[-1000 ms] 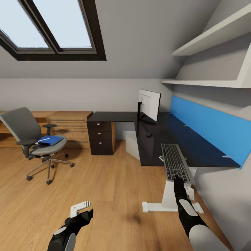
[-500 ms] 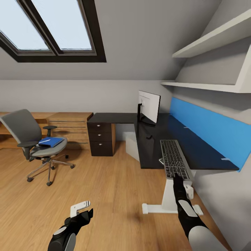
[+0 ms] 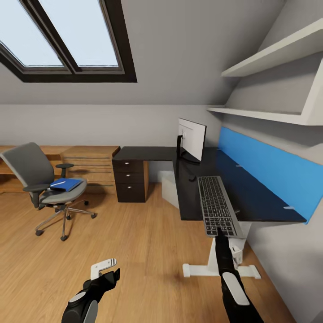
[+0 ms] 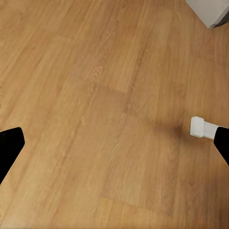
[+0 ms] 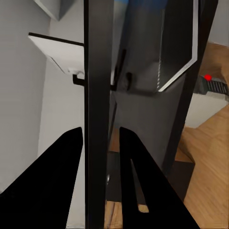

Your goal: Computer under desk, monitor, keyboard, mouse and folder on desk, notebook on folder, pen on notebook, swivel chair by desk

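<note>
Right gripper [image 3: 219,231] clamped, apparently, on keyboard [image 3: 215,205] overhanging desk [image 3: 251,197] edge; could tip floorward if let go early; left gripper [image 3: 106,269] open, empty

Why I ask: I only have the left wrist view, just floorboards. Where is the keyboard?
Observer: In the head view, the right gripper holds the keyboard by its near end, over the desk's near edge.
Operator: And the folder?
Observer: The blue folder lies on the seat of the swivel chair, well apart from the desk.
Operator: And the monitor?
Observer: The monitor stands upright at the desk's far corner.
</note>
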Motion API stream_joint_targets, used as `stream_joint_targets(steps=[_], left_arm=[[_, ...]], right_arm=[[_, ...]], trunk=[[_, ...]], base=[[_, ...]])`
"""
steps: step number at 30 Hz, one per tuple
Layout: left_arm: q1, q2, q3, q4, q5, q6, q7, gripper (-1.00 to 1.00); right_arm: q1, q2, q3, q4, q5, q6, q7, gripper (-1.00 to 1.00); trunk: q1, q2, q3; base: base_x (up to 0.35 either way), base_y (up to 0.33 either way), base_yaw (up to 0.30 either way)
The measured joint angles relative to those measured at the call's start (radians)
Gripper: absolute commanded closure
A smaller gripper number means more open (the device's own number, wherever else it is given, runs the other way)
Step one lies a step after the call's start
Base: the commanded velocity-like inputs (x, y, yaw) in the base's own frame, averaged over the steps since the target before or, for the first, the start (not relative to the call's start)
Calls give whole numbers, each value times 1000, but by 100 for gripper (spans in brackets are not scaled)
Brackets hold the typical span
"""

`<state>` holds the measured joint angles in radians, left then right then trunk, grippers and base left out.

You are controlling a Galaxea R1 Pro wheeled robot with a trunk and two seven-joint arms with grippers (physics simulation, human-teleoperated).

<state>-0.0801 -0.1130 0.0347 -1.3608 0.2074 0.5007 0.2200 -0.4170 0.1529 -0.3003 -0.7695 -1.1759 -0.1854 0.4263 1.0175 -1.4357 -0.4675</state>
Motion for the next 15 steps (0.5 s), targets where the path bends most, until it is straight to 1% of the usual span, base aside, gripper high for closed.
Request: stream_joint_targets(steps=[5, 7, 9, 11, 12, 13, 15], left_arm=[[0, 0, 0, 0, 0, 0, 0, -100], [-1, 0, 0, 0, 0, 0, 0, -100], [-1, 0, 0, 0, 0, 0, 0, -100], [0, 0, 0, 0, 0, 0, 0, -100], [0, 0, 0, 0, 0, 0, 1, -100], [0, 0, 0, 0, 0, 0, 1, -100], [0, 0, 0, 1, 1, 0, 2, -100]], right_arm=[[17, 17, 41, -10, -1, 0, 0, 100], [24, 21, 59, -11, -3, 3, 1, 100], [28, 21, 70, -11, -4, 5, 2, 100], [32, 21, 107, -12, -2, 5, 4, 100], [33, 21, 137, -11, -1, 5, 3, 100], [34, 21, 152, -10, -2, 5, 4, 100], [35, 21, 164, -9, -5, 4, 3, 100]], trunk=[[-19, 35, 16], [-27, 49, 22], [-35, 63, 28], [-42, 77, 35], [-46, 84, 38], [-50, 91, 41], [-58, 105, 47]], base=[[0, 0, 0], [0, 0, 0], [0, 0, 0], [0, 0, 0], [0, 0, 0], [0, 0, 0], [0, 0, 0]])
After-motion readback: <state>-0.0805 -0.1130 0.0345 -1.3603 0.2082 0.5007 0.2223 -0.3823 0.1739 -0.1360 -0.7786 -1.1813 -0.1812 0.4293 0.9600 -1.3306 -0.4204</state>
